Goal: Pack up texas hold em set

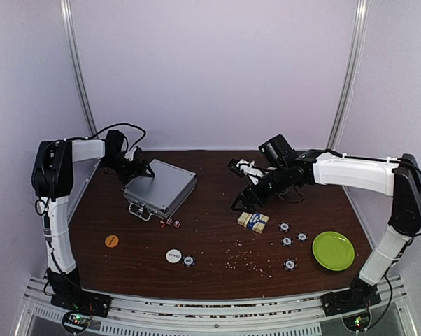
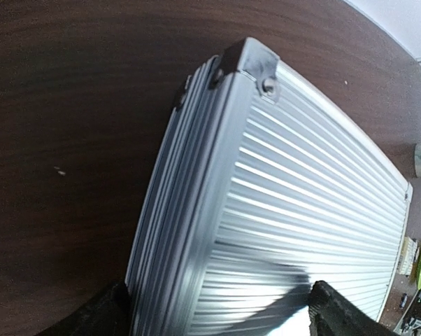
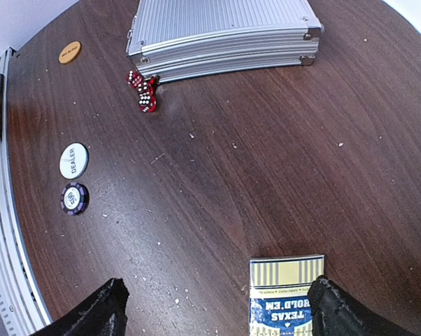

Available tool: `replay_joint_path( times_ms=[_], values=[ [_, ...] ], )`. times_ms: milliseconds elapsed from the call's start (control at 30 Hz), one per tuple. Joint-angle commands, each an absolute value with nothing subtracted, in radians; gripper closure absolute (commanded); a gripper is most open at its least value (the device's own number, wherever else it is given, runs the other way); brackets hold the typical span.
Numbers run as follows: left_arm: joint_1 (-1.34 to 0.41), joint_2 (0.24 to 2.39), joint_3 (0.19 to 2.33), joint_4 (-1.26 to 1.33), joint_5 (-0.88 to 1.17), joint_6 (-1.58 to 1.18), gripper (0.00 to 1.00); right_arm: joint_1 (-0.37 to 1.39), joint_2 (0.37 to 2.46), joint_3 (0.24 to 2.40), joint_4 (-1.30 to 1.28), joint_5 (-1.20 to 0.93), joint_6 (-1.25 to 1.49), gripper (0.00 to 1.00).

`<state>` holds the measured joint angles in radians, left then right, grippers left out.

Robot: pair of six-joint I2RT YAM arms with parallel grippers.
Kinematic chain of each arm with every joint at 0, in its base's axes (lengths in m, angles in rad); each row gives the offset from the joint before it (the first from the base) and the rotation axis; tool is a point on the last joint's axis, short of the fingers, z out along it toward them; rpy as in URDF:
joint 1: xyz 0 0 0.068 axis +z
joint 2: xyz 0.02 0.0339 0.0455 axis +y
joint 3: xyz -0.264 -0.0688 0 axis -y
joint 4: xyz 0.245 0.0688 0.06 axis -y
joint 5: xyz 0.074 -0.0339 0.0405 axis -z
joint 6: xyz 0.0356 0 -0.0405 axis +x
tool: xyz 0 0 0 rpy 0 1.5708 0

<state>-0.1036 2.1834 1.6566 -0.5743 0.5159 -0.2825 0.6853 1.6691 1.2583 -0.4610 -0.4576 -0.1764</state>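
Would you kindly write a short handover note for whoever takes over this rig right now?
Left pincer: open, at the far corner of the closed case.
Right pincer: open, above the card deck.
On the table, unpacked: dice by the case, orange disc, dealer disc, five chips.
Done: nothing visibly packed.
To do: open the case, load everything, close it.

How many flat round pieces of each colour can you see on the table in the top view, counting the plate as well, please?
Dark white-edged chips: 5
White dealer disc: 1
Orange disc: 1
Lime green plate: 1
Total: 8
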Motion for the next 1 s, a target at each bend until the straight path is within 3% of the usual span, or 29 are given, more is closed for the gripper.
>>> replay_joint_path(
  times_ms=[0, 567, 967],
  values=[
    [-0.206, 2.126, 1.588, -0.528, 0.580, -0.332, 0.11, 0.690, 1.704, 1.289, -0.473, -0.458, -0.160, 0.09],
    [-0.392, 1.883, 1.299, -0.345, 0.567, -0.449, 0.12, 0.675, 1.949, 1.535, -0.599, -0.522, -0.139, 0.10],
    [-0.457, 1.755, 1.191, -0.339, 0.447, -0.484, 0.13, 0.672, 2.005, 1.560, -0.633, -0.549, -0.117, 0.11]
  ],
)
